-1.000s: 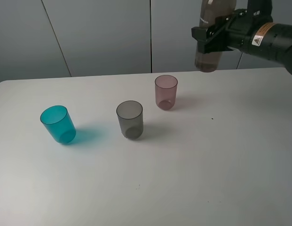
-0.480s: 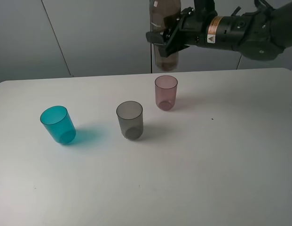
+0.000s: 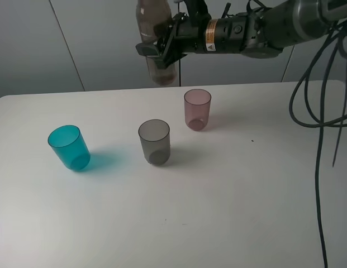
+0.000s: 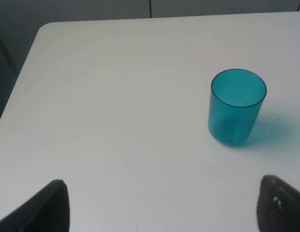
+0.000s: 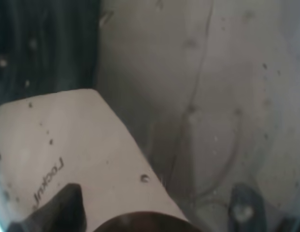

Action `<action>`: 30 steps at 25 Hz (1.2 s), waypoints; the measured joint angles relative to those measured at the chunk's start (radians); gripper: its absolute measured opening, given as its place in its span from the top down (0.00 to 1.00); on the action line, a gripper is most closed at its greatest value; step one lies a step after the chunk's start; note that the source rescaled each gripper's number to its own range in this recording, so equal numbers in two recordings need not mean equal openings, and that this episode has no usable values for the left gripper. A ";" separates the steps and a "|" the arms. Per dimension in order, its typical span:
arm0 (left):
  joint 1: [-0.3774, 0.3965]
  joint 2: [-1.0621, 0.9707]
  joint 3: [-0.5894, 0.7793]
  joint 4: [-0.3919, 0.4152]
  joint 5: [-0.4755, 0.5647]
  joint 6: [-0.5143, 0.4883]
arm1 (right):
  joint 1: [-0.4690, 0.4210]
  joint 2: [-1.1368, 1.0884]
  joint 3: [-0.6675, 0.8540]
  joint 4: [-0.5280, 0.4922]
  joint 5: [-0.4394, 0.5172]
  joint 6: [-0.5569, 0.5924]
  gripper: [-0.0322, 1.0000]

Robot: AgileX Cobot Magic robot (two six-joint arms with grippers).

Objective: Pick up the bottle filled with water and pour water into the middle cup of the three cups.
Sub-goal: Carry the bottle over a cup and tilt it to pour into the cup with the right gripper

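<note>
"Above the far side of the table (image 3: 262,184), what does the right gripper (image 3: 164,49) carry?" (Student)

"The bottle (image 3: 162,73): brownish, capless, upright, clamped about its middle between closed jaws. Its wall fills the right wrist view. No water is seen leaving the neck." (Instructor)

"What has changed over the last second?" (Student)

"The arm has swept the bottle in from the right of the scene, past the pink cup (image 3: 197,109). It now hangs high and behind the smoky-grey middle cup (image 3: 153,141), well apart from its rim. The three cups have not moved; the teal cup (image 3: 69,147) stands farthest left. The left gripper (image 4: 164,212) waits low on that side, fingertips spread wide, holding nothing." (Instructor)

"What does that mean for the task?" (Student)

"By judgement, the carry is nearly complete and pouring has not begun. The neck should next come forward over the grey cup before any tilt. Tipping early would wet the table or the pink cup." (Instructor)
</note>
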 joint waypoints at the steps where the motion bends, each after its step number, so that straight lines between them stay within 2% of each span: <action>1: 0.000 0.000 0.000 0.000 0.000 0.000 | 0.000 0.018 -0.018 -0.013 0.000 0.004 0.97; 6: 0.000 0.000 0.000 0.000 0.000 0.000 | 0.000 0.096 -0.094 -0.064 -0.006 -0.040 0.97; 11: 0.000 0.000 0.000 0.000 0.000 0.000 | 0.000 0.128 -0.101 -0.072 -0.043 -0.206 0.97; 23: 0.000 0.000 0.000 0.000 0.000 0.000 | -0.033 0.137 -0.102 -0.082 -0.052 -0.536 0.97; 30: 0.000 0.000 0.000 0.000 0.000 0.000 | -0.037 0.137 -0.102 -0.084 -0.057 -0.672 0.97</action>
